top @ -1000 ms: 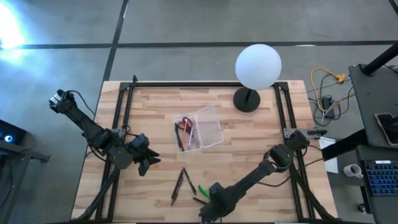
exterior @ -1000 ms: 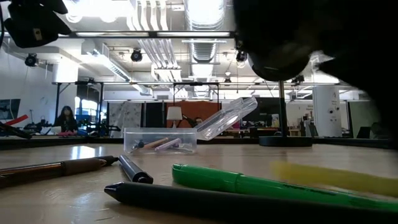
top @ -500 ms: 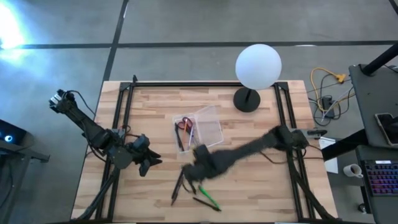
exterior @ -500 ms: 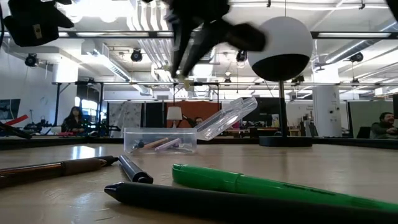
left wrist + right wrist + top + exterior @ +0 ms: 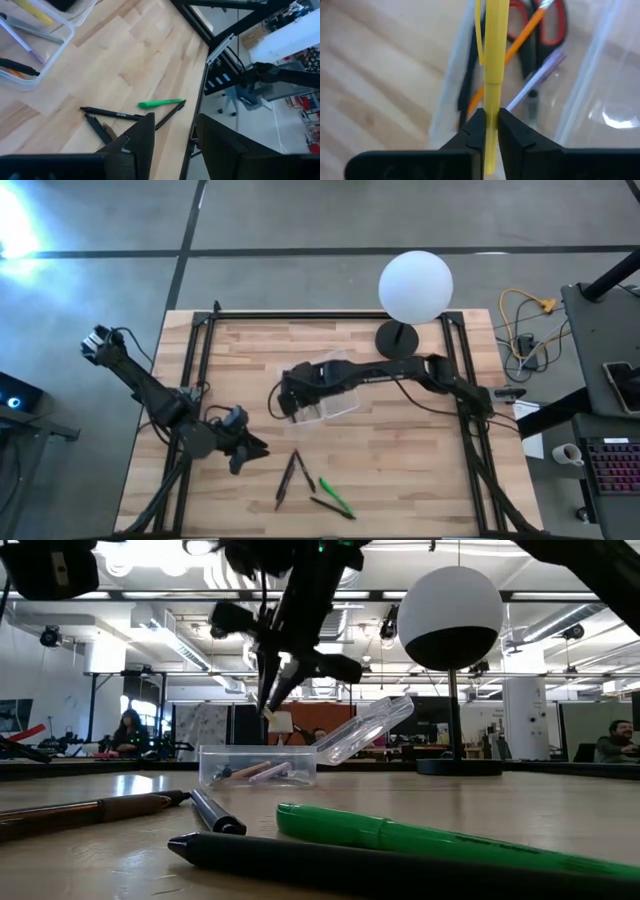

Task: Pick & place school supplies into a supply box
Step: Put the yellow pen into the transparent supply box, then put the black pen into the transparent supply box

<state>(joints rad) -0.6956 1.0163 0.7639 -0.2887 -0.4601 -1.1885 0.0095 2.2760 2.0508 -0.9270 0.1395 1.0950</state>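
The clear supply box (image 5: 322, 388) lies open in the middle of the table, its lid (image 5: 365, 728) tilted up. It holds red-handled scissors (image 5: 552, 22), an orange pencil (image 5: 520, 42), a purple pen (image 5: 535, 77) and a dark pen. My right gripper (image 5: 288, 400) hangs above the box's left end, shut on a yellow pen (image 5: 493, 60). My left gripper (image 5: 246, 450) is open and empty near the table's left side. Three dark pens (image 5: 290, 477), a green pen (image 5: 334, 496) and another dark pen (image 5: 325, 505) lie near the front edge. My right gripper pinches the yellow pen's barrel (image 5: 491, 111) between its two fingers. The pen runs along the fingers and sticks out well past their tips. The fingers slant down from above toward the box (image 5: 257, 765). The pen is lifted clear, its free end (image 5: 269, 713) above the box.
A white globe lamp (image 5: 414, 284) on a black base (image 5: 397, 340) stands at the table's far right. Black frame rails (image 5: 200, 370) run along the left, right and far edges. Bare wood lies between the box and the loose pens.
My right gripper has swung from the table's near edge up and toward the far edge, carrying the yellow pen, and now hangs over the box's left end. My left gripper has shifted a little toward the near edge.
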